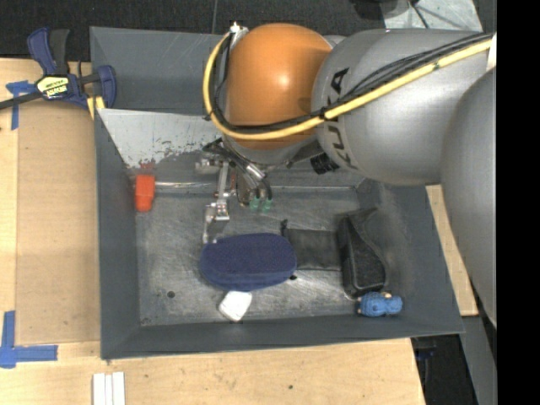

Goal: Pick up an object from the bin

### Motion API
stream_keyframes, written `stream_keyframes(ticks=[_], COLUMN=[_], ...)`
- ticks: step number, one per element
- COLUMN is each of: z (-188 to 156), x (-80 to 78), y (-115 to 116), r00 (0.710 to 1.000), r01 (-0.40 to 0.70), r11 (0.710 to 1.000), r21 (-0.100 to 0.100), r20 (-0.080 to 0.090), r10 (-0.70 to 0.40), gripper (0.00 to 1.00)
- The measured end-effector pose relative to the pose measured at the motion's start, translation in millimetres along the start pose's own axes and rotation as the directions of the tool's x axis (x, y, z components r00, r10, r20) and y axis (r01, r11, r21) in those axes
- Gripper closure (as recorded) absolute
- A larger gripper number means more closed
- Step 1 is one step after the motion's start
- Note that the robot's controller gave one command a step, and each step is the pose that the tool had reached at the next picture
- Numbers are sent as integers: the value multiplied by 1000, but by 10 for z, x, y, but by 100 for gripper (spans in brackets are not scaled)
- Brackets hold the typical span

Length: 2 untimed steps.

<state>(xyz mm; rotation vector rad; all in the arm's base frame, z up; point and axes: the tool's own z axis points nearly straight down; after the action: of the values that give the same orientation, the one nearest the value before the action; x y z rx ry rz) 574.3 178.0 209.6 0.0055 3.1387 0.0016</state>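
I cannot tell the claw's (229,202) state; hanging beside the blue oval's (248,261) far edge, it may nudge it away.

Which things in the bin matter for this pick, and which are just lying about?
In play: end effector; dark blue oval pad, nearest it.
Lying about: small orange block; white lump; black oblong case; little blue toy.
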Motion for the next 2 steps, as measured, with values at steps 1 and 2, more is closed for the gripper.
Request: stream_keyframes(ticks=[1, 2], z=[1233, 1310], x=[92, 136], y=[-520, -439], r00=[995, 999], r01=[-96, -43], r11=[995, 999], r21=[-6, -2], r20=[7, 8], r10=[96, 43], gripper=[0, 0])
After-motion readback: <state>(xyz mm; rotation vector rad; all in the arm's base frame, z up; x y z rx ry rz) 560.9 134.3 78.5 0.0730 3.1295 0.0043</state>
